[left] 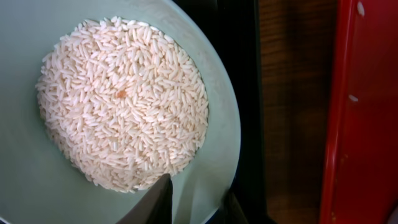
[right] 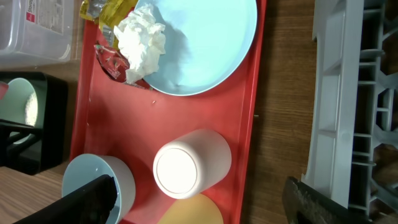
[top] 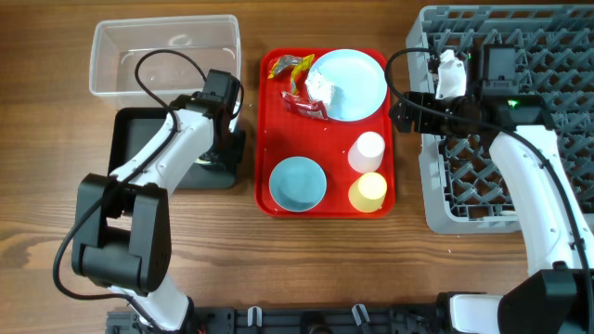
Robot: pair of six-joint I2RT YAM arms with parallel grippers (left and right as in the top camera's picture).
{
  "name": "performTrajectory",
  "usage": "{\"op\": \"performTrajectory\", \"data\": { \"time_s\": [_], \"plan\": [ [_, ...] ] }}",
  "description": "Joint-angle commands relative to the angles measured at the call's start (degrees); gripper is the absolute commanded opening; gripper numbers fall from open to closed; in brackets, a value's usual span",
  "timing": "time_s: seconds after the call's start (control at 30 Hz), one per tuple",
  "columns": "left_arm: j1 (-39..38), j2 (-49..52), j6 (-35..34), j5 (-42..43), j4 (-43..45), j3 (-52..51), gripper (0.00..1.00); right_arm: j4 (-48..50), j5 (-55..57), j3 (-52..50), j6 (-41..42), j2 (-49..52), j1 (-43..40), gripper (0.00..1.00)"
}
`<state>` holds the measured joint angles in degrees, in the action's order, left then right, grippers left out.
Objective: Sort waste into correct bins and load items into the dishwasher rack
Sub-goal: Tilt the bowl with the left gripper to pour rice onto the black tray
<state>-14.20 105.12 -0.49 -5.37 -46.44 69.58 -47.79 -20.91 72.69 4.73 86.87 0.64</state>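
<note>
The red tray (top: 327,139) is sitting on the wooden table (top: 37,186). At the end of the red tray away from the robot, a big light-blue plate (top: 357,79) is lying flat. A crumpled white tissue (top: 320,85) is resting on the plate's left side. Red and yellow snack wrappers (top: 290,72) are lying on the red tray just beside the plate, touching the tissue. At the near end of the red tray, a light-blue bowl (top: 297,183) is sitting on the left. A white cup (top: 367,151) and a yellow cup (top: 368,192) are standing close together on the right. Left of the red tray, a black tray (top: 135,139) is holding a pale-green bowl (left: 37,180). This bowl is carrying a heap of white rice (left: 124,99) with one tiny orange speck in it. The left gripper (left: 196,208) is reaching over the rim of the pale-green bowl, with one finger inside and one outside. I cannot tell if it is squeezing the rim. A clear tub (top: 165,56) is also sitting left of the red tray, just beyond the black tray. Right of the red tray, the grey dishwasher rack (top: 557,37) is standing. The right gripper (right: 199,183) is hovering by the right edge of the red tray. Its jaws are spreading wide apart and holding nothing.
</note>
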Motion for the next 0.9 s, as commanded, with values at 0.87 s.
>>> {"op": "performTrajectory", "data": {
  "time_s": [0.87],
  "plan": [
    [-0.04, 1.55, -7.58, -1.27, -2.43, 3.3, 0.04, -0.04, 1.9, 0.79, -0.22, -0.72, 0.13, 0.88]
  ]
}}
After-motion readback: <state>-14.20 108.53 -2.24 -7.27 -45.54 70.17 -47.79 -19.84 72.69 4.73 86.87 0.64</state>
